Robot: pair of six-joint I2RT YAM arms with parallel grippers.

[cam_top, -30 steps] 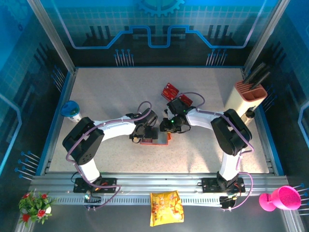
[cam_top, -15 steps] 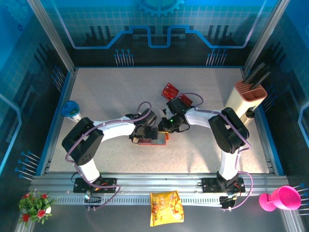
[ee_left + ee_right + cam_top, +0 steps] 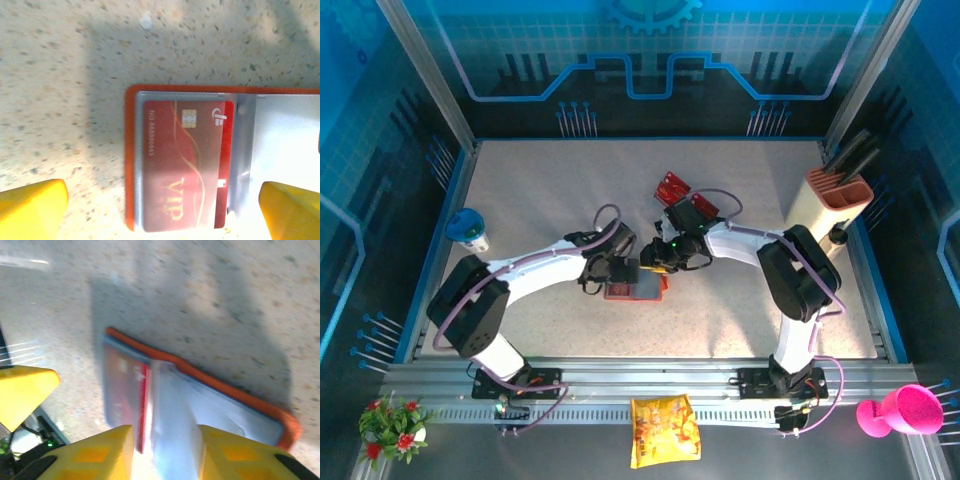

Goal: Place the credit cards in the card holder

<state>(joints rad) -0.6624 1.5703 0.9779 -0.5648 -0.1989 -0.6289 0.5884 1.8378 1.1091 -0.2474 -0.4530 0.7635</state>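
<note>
The speckled counter (image 3: pixel 75 75) looks matt and stone-like. The card holder (image 3: pixel 129 160) has a smooth orange leather-look rim. The red credit card (image 3: pixel 182 165) is glossy.

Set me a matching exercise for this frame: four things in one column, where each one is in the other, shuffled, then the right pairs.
Things:
1. card holder
2. VIP card
3. loose red cards
4. yellow snack bag

Places:
A. on the metal rails in front of the table
B. tucked in the holder's pocket
C. lying open mid-table
D. on the table, farther back than the holder

Pairs: 1-C, 2-B, 3-D, 4-A
</note>
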